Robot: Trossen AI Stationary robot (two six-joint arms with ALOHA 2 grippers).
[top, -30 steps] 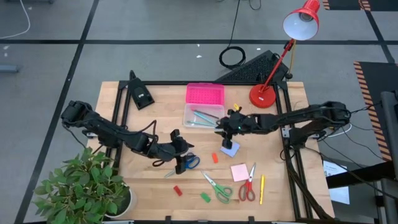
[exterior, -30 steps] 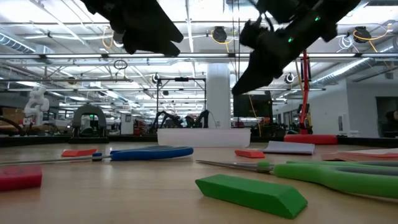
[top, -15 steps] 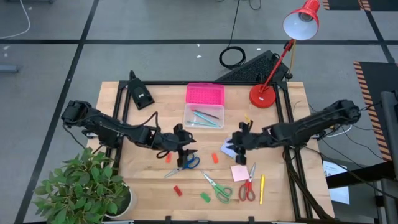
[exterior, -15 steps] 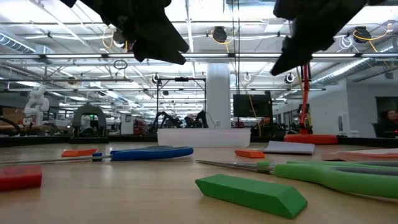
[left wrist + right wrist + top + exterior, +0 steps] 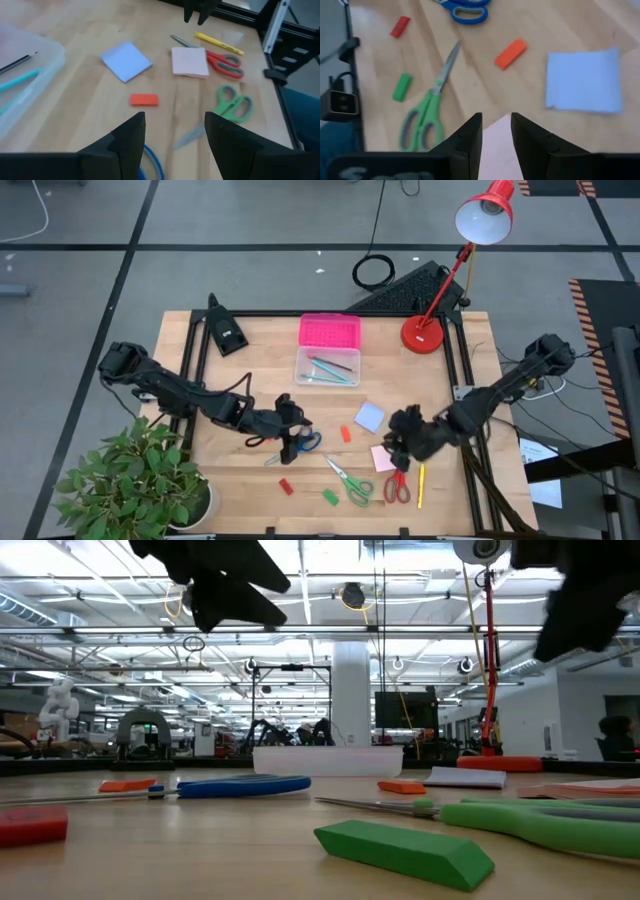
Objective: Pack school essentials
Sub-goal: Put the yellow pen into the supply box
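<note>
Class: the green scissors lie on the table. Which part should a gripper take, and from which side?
Probably the pivot of the green scissors, from straight above. They lie flat and closed, blades pointing away from the handles; the neck between is narrow enough for the jaws to straddle crosswise, with bare table on both sides.

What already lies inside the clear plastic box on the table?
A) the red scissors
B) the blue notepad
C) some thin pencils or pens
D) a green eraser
C: the clear box holds only thin pencils or pens; the red scissors, blue notepad and green eraser lie on the table outside it.
</note>
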